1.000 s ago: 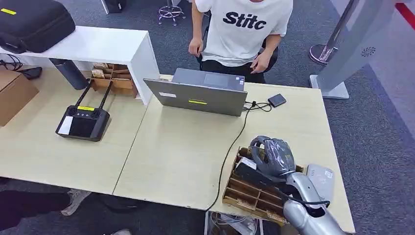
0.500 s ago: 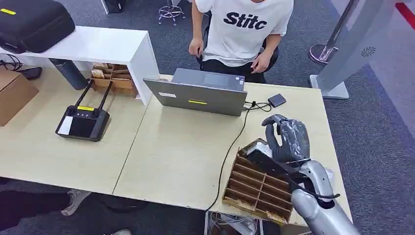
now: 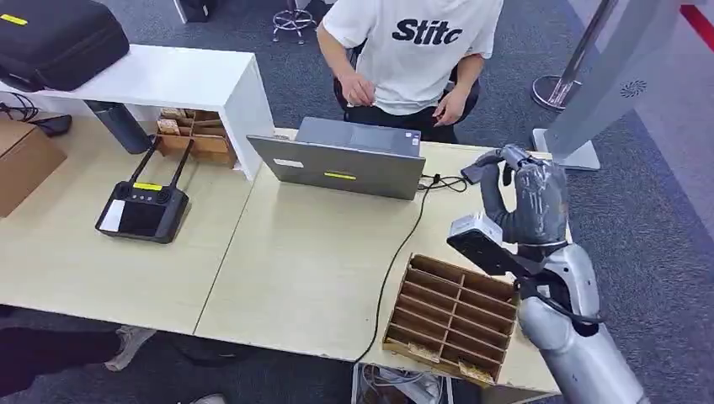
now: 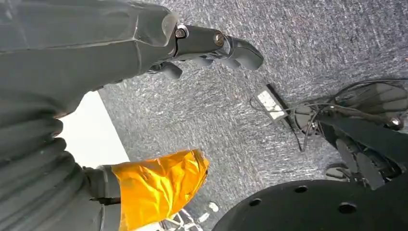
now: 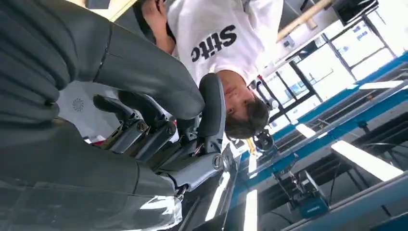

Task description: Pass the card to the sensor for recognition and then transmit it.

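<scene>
Head view: no card can be seen in the raised right hand; presentation to a sensor is judged next.

the right hand takes up most of this close view, coming in from the nine o'clock edge: a grey ribbed cover, a broad smooth grey shell, and darker fingers curled inward beyond it, their tips drawn close together around the middle. whether a card sits between them cannot be told from here. past the fingers, toward twelve o'clock, a person in a white t-shirt with dark lettering appears turned on end, one hand near the upper edge. toward three and four o'clock run blue beams and long bright ceiling lights, with big windows at about two o'clock.
</scene>
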You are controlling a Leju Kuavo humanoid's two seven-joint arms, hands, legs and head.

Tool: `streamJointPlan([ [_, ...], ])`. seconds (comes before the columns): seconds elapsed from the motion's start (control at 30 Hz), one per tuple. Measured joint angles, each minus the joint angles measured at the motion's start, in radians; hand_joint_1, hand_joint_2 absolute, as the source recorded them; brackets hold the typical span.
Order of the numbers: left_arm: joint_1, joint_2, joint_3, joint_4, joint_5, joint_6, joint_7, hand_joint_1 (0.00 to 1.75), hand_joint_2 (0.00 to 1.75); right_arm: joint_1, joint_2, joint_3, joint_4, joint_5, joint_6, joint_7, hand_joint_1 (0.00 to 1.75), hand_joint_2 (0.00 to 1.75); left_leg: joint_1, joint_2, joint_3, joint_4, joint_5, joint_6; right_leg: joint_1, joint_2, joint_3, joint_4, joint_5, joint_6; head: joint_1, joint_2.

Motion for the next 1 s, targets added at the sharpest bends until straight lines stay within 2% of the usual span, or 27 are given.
streamJointPlan([
  [0.03, -0.001, 0.000, 0.000, 0.000, -0.003, 0.000, 0.003, 0.00, 1.75, -0.003, 0.000, -0.001, -0.003, -0.008, 0.001, -0.002, 1.75, 1.75, 0.000, 0.000, 0.000, 0.000, 0.000, 0.000, 0.000, 0.000, 0.000, 0.000, 0.000, 0.000, 0.000, 0.000],
  [0.1, -0.009, 0.001, -0.004, 0.000, -0.026, 0.006, 0.005, 0.00, 1.75, -0.057, 0.005, 0.002, 0.004, -0.062, 0.081, 0.015, 1.75, 1.75, 0.000, 0.000, -0.001, 0.000, 0.000, 0.000, 0.000, 0.000, 0.000, 0.000, 0.000, 0.000, 0.000, 0.000],
  [0.23, -0.028, 0.002, -0.006, 0.000, -0.055, 0.008, 0.013, 0.00, 1.75, -0.202, 0.033, 0.012, 0.121, -0.074, 0.173, 0.089, 1.75, 1.75, 0.000, 0.001, 0.000, 0.000, 0.002, -0.001, 0.000, 0.000, 0.000, 0.001, 0.002, -0.001, 0.000, 0.000],
  [0.33, -0.040, 0.003, -0.006, 0.000, -0.068, 0.009, 0.020, 0.00, 1.75, -0.312, 0.060, 0.020, 0.249, -0.072, 0.198, 0.115, 1.75, 1.75, 0.000, -0.001, 0.000, 0.000, 0.004, -0.003, 0.000, 0.000, 0.000, 0.001, 0.003, -0.001, 0.000, 0.000],
  [0.47, -0.041, 0.004, -0.006, 0.000, -0.078, 0.006, 0.024, 0.00, 1.75, -0.371, 0.085, 0.027, 0.340, -0.079, 0.198, 0.108, 1.75, 1.75, 0.000, -0.001, 0.000, 0.000, 0.004, -0.003, 0.000, 0.000, 0.000, 0.001, 0.003, -0.002, 0.000, 0.000],
  [0.5, -0.040, 0.004, -0.006, 0.000, -0.084, 0.004, 0.026, 0.00, 1.75, -0.375, 0.089, 0.028, 0.346, -0.079, 0.198, 0.107, 1.68, 1.75, 0.000, -0.001, 0.000, 0.000, 0.004, -0.003, 0.000, 0.000, 0.000, 0.001, 0.003, -0.002, 0.000, 0.000],
  [0.53, -0.040, 0.004, -0.006, 0.000, -0.089, 0.001, 0.031, 0.00, 1.75, -0.375, 0.091, 0.029, 0.350, -0.079, 0.195, 0.100, 0.35, 1.75, 0.000, -0.001, 0.000, 0.000, 0.004, -0.003, 0.000, 0.000, 0.000, 0.001, 0.003, -0.002, 0.000, 0.000],
  [0.57, -0.040, 0.004, -0.006, 0.000, -0.093, 0.000, 0.037, 0.00, 1.75, -0.375, 0.093, 0.031, 0.351, -0.079, 0.193, 0.095, 0.00, 1.75, 0.000, -0.001, 0.000, 0.000, 0.004, -0.003, 0.000, 0.000, -0.001, 0.001, 0.003, -0.002, 0.000, 0.000],
  [1.0, -0.035, 0.003, -0.002, 0.000, -0.103, 0.008, 0.048, 0.00, 1.75, -0.298, 0.083, 0.024, 0.229, -0.110, 0.165, 0.053, 0.00, 1.75, 0.000, 0.000, 0.000, 0.000, 0.003, -0.003, 0.000, 0.000, -0.001, 0.000, 0.002, -0.001, 0.000, 0.000],
])
